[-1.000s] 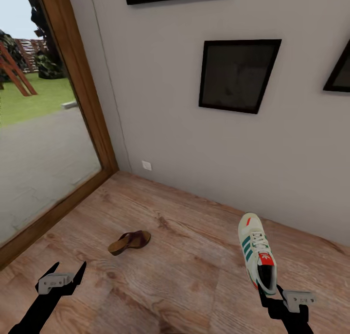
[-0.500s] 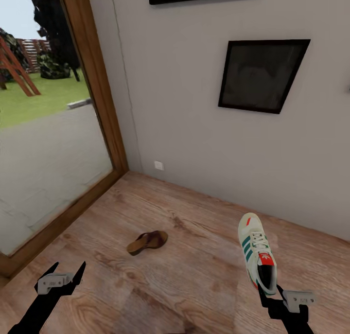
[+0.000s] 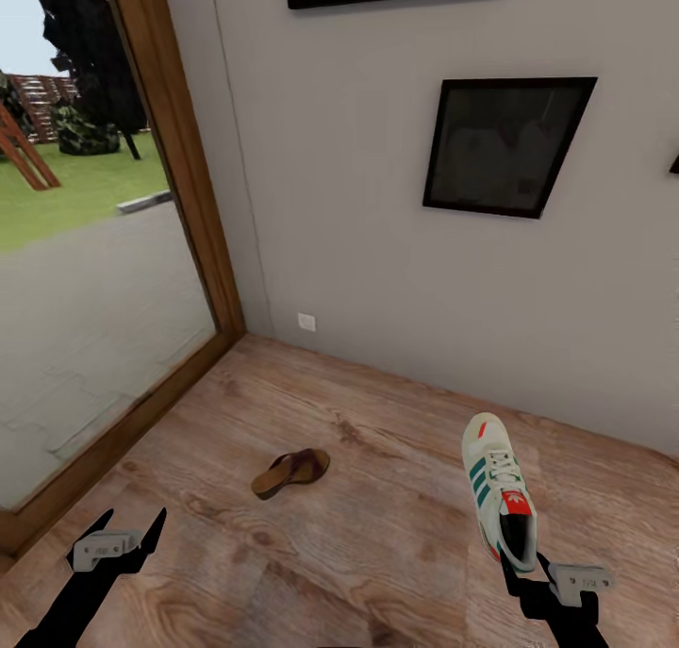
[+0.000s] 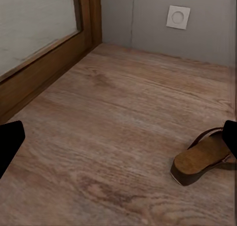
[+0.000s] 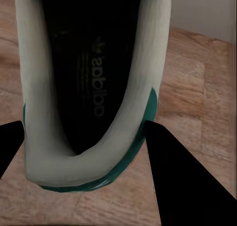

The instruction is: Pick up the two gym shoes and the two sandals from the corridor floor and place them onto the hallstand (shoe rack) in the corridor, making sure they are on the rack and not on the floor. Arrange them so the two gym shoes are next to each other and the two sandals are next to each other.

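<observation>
A cream-white gym shoe [image 3: 499, 497] with green stripes and a red-orange tongue label hangs toe-up above the floor. My right gripper [image 3: 521, 566] is shut on its heel collar; the right wrist view looks into the dark opening of the gym shoe [image 5: 89, 83]. One maroon-brown sandal [image 3: 290, 471] lies on the wood corridor floor [image 3: 377, 535], ahead and to the right of my left gripper [image 3: 127, 525], which stands open and holds nothing. The left wrist view has the sandal [image 4: 207, 159] at its edge. The hallstand is out of view.
A grey wall [image 3: 377, 252] with dark picture frames [image 3: 505, 143] closes the far side. A wood-framed glass door [image 3: 179, 186] stands at the left, facing a yard. A white wall socket [image 3: 306, 322] sits low near the corner.
The whole view has swung left since a second ago, so the sandal and frames sit further right in the picture. Both grippers and the held shoe keep the same pose.
</observation>
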